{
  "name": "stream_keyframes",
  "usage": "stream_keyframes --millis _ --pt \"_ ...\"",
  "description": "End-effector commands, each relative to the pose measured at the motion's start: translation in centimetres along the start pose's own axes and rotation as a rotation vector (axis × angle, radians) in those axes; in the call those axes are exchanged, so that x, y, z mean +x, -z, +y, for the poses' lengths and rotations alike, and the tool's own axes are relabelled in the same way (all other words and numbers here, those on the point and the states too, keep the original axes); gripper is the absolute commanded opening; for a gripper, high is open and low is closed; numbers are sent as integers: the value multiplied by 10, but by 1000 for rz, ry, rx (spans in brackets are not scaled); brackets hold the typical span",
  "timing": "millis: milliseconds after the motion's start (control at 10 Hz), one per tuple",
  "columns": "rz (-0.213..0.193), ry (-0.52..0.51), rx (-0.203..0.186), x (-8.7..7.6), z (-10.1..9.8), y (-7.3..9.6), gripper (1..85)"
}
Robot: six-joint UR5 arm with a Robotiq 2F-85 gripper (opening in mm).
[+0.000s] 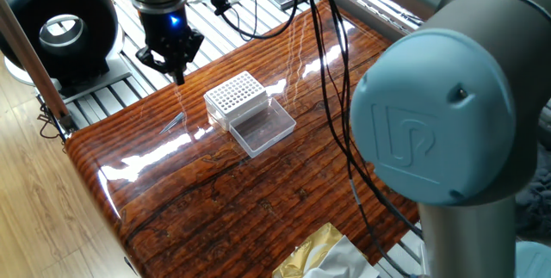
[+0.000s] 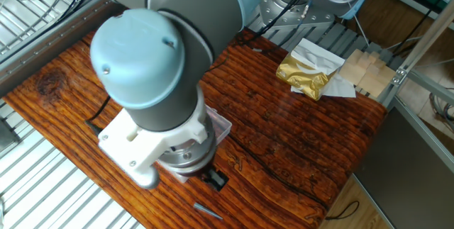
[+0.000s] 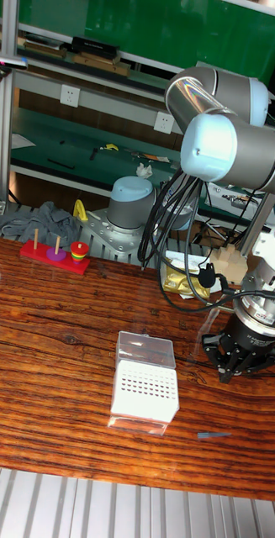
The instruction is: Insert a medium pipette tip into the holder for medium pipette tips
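Gripper: hanging over the table near the holder and the tip, fingers pointed down and drawn nearly together, blue light lit on the body above them; whether anything is pinched between the tips, cannot tell (too small in every view).
Pipette tip: lying flat on the wood, apart from the gripper, near the table edge; seen in the tall fixed view as a small dark sliver below the gripper and to the right of the box.
Holder for medium pipette tips: standing on the table beside the tip, white grid of holes facing up.
Hinged lid: swung open, lying flat on the wood next to the box, still attached.
Wooden table: glossy, striped grain, strong glare.
Cables: black, hanging above the tabletop (from the arm).
Gold foil bag: on white paper at the table's other end, well apart from the holder.
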State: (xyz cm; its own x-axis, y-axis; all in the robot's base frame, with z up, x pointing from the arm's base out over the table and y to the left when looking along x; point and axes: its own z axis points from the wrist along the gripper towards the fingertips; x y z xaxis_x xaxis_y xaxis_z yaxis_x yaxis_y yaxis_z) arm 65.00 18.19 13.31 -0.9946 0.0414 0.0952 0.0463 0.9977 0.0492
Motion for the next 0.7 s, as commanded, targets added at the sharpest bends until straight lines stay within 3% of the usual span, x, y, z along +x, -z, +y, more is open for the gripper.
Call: stream_keyframes --millis 0,200,600 --pt "5 12 5 -4 -6 0 10" --pt "9 18 11 -3 -8 0 10" --pt "-28 17 24 -13 -11 0 10"
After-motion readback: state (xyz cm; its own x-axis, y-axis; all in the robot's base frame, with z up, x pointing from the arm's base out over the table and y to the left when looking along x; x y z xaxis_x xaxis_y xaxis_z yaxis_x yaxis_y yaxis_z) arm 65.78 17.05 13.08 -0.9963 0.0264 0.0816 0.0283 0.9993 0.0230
